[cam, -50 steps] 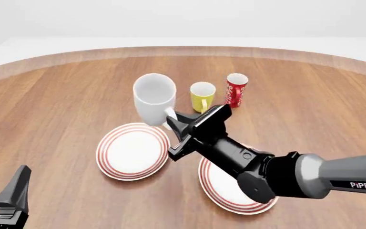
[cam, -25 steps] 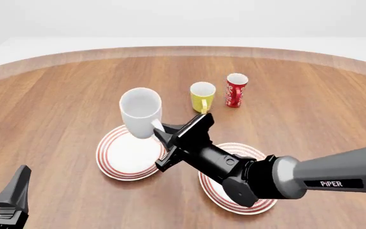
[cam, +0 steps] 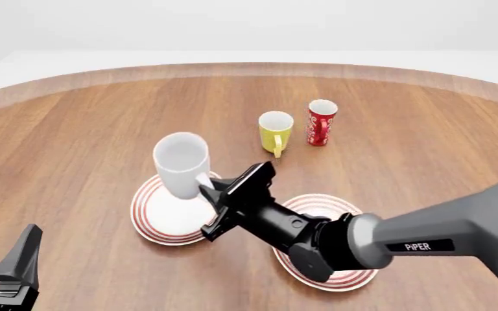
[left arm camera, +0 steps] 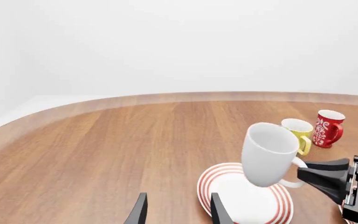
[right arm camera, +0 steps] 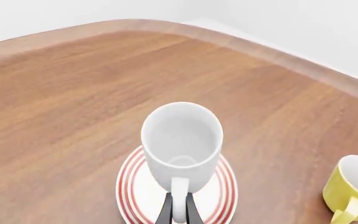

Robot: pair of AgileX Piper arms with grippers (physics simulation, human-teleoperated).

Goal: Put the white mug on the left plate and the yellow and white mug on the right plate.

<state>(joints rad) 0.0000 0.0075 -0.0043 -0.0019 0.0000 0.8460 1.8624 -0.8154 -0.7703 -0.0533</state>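
On the wooden tabletop (cam: 76,129), neither mug is placed yet. The left plate (cam: 150,217) lies under the white mug (cam: 181,164), carried by its handle, pinched in the right gripper (cam: 207,190). The yellow and white mug (cam: 275,130) waits, untouched, beyond the right plate (cam: 349,210). The left wrist view alone shows the mug clear above the plate, and the left gripper (left arm camera: 176,210) spread, empty.

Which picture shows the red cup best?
The left wrist view: the red cup shows whole there, with white print and what looks like a red handle. The front view shows it smaller and farther off, beside the yellow and white mug, with no handle visible. The right wrist view does not show it at all.
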